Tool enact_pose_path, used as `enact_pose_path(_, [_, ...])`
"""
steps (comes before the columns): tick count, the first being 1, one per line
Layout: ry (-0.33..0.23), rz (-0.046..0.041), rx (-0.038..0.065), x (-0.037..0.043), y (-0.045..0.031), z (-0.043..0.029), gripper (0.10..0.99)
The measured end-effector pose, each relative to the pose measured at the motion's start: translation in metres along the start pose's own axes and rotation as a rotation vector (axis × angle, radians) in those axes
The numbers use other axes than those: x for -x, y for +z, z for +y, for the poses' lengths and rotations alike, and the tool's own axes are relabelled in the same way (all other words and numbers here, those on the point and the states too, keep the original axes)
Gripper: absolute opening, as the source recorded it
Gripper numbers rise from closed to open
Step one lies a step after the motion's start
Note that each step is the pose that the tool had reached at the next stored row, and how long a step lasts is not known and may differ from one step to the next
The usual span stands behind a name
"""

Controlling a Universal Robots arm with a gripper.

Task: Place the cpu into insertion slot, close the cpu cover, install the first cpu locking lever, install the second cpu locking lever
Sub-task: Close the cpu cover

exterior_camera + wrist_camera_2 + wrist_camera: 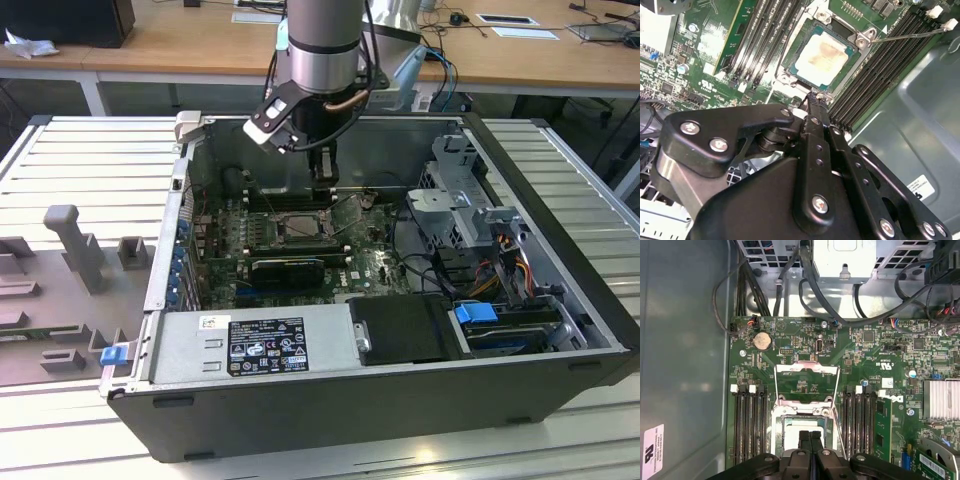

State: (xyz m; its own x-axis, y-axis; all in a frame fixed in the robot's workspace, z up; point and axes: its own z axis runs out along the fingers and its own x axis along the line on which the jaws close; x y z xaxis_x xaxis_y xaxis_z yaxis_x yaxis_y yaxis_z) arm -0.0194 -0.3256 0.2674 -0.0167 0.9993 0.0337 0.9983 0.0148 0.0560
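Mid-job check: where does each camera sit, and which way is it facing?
Exterior view: off the arm, above the open computer case, looking down into it; arm and gripper show.
First wrist view: on the wrist, looking past the shut fingers at the opened cpu cover.
Second wrist view: on the wrist, looking past the gripper's linkage at the cpu.
Both wrist views share the cpu and gripper.

Arm upright, gripper pointing down, fingers closed.
The silver arm point(322, 40) comes down vertically from the top of the exterior view, with the black gripper point(322, 172) at its end aimed straight down. In both wrist views its two slim fingers point(804, 438) point(816, 116) lie flat against each other, tips level, with nothing held between them. Black linkage bars point(715, 132) with silver screws spread out behind them.
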Motion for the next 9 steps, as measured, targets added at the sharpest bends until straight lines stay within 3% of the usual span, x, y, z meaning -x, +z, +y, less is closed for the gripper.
enact_pose_path(9, [0.000,-0.0001,0.000,0.0000,-0.0020,0.0035,0.106])
